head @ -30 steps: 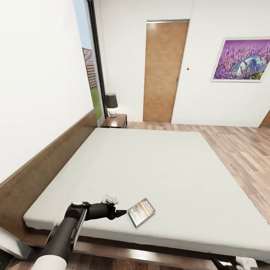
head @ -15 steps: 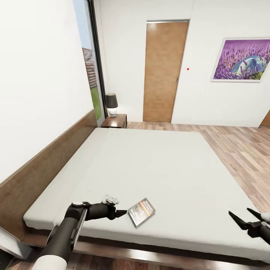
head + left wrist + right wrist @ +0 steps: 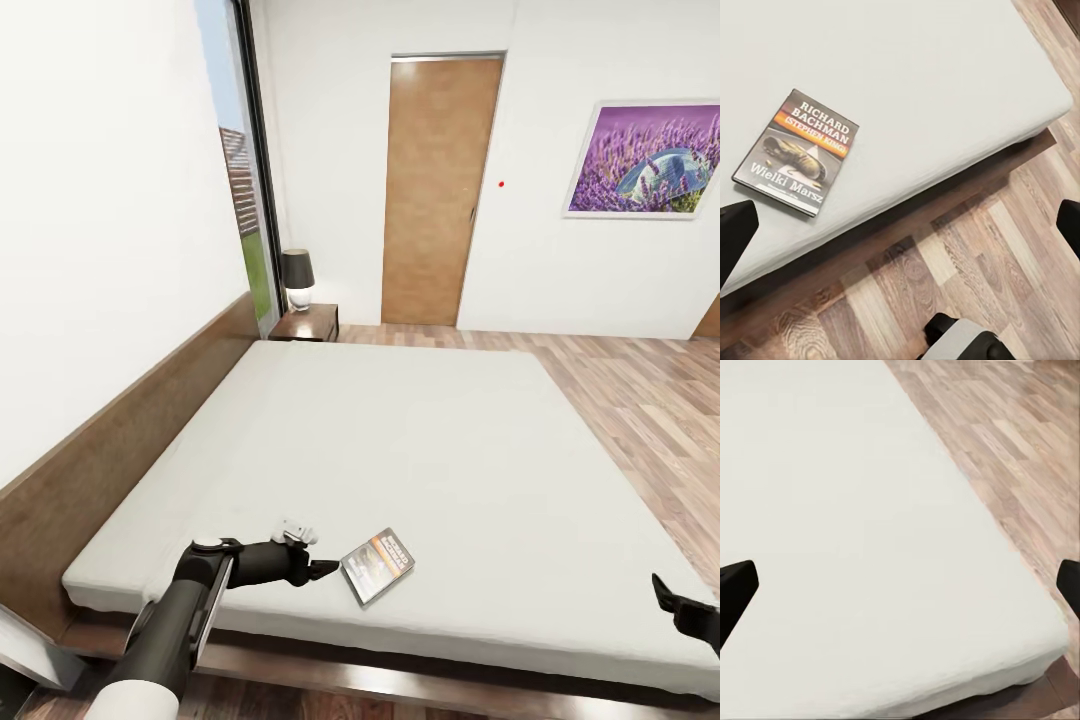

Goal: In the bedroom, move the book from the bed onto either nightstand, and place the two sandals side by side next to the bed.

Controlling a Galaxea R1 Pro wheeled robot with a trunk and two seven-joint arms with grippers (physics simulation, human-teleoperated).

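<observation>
Book (image 3: pixel 377 565) lying flat on the bed (image 3: pixel 400 450), near the mattress's front edge, cover up. Just beside it, not touching, the left hand (image 3: pixel 325 569) points its tips at the book's near edge; in the head view the tips look close together, while the left wrist view shows them (image 3: pixel 735 232) spread wide at the picture's two sides with the book (image 3: pixel 797 151) ahead of them. That wrist view also makes the cover readable: white block lettering, an orange band, a picture on dark grey. The right hand (image 3: pixel 685 610) shows at the bed's far front corner in the head view; the right wrist view has its tips (image 3: pixel 736 589) spread wide above bare mattress and plank floor (image 3: pixel 1020 450). Only the head view takes in the nightstand (image 3: pixel 306 323) with a lamp (image 3: pixel 297 278), beyond the bed's far corner by the window (image 3: pixel 240 170), plus a brown door (image 3: pixel 435 190) and a purple picture (image 3: pixel 645 158).
</observation>
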